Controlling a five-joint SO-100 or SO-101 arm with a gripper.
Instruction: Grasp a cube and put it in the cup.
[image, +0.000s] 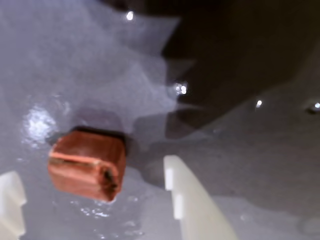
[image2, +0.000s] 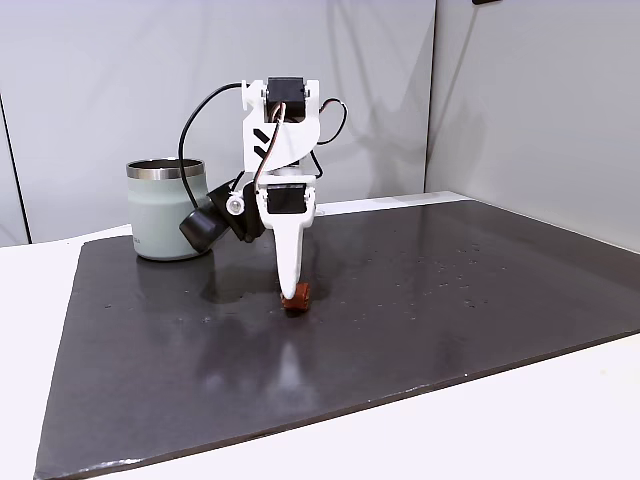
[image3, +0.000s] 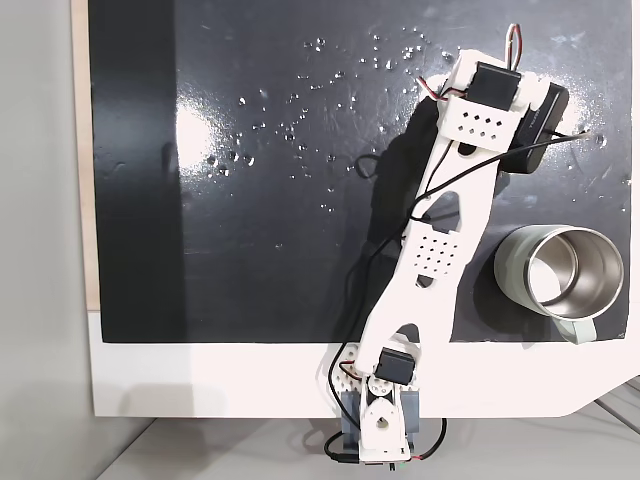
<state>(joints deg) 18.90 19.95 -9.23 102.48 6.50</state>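
Orange-red, with rounded edges, the cube (image: 87, 165) lies on the dark, glossy table (image: 240, 165) between the two white fingertips of your pincer (image: 92, 200). In the wrist view the jaws stand wide and nothing is held. The cube sits well toward the left finger (image: 10, 200) with a clear gap to the right one (image: 192, 200); neither touches it. Its faces look slightly skewed to the line of the fingers, and its pale seam runs roughly across the gap.

From the side fixed view, the pincer (image2: 292, 292) points almost straight down, tips at table level around the cube (image2: 297, 298).

Judgement: closing from here would likely push the cube sideways before both fingers bear; you may want to centre first.

Farther back in that view, the cup (image2: 167, 210) stands upright, well apart from the cube, to the left.
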